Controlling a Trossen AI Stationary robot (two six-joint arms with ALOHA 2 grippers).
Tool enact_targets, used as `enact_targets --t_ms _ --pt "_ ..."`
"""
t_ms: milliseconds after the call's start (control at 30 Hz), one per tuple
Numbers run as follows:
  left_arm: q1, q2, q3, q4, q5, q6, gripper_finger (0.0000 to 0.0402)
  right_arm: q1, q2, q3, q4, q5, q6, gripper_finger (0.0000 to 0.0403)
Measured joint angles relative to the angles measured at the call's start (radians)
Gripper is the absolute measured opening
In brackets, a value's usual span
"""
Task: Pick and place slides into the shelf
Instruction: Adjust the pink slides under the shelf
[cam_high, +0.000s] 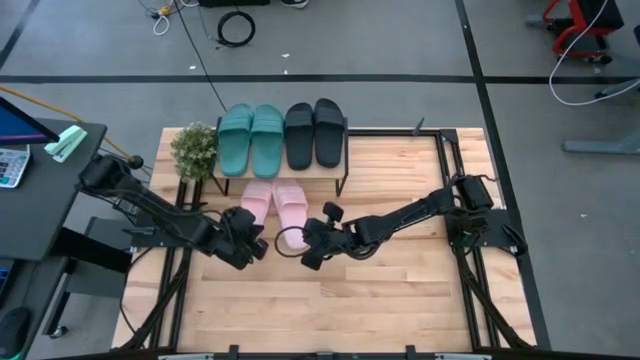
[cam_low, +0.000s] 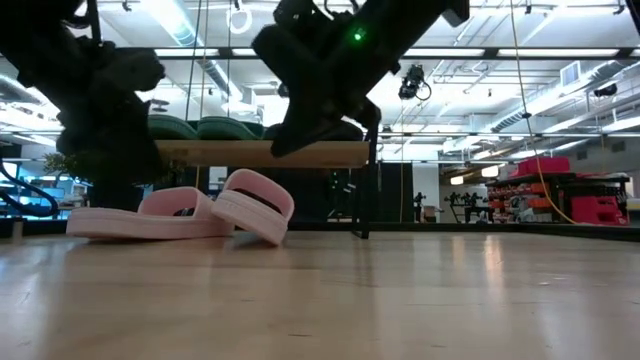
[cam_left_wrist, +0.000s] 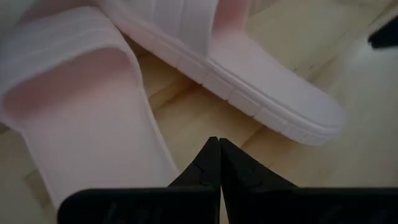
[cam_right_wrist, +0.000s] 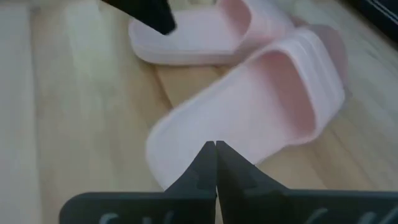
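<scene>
Four of six placed: teal slides and black slides sit on the shelf top at 12 o'clock. The pink slides remain on the bench before it. Left gripper and right gripper flank them, jaws pressed together, holding nothing

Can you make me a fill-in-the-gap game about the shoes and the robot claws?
1. The teal slides and the black slides sit on top of the ____.
2. The two slides lying on the table are colored ____.
3. Both the left claw and the right claw have their fingers ____.
4. Beside the teal slides, at the end of the shelf, stands a small green ____.

Missing words: shelf; pink; shut; plant
</scene>
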Motion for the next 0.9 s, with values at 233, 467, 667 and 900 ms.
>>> enact_targets --t_ms 233,467,667,900 --pt "-0.001 0.135 0.0 0.036 0.001 -0.057 0.0003 -0.02 0.017 0.0 0.004 -0.022 0.017 0.0001" --pt "-0.005 0.192 0.032 0.07 0.033 -0.041 0.0002 0.009 0.034 -0.001 0.003 -0.075 0.016 0.0" --pt "-0.02 0.189 0.106 0.046 0.034 0.048 0.0002 0.025 0.037 0.001 0.01 -0.086 0.023 0.0" --pt "0.032 0.258 0.087 0.039 0.022 -0.034 0.0002 0.025 0.049 0.001 0.04 -0.173 0.047 0.0"
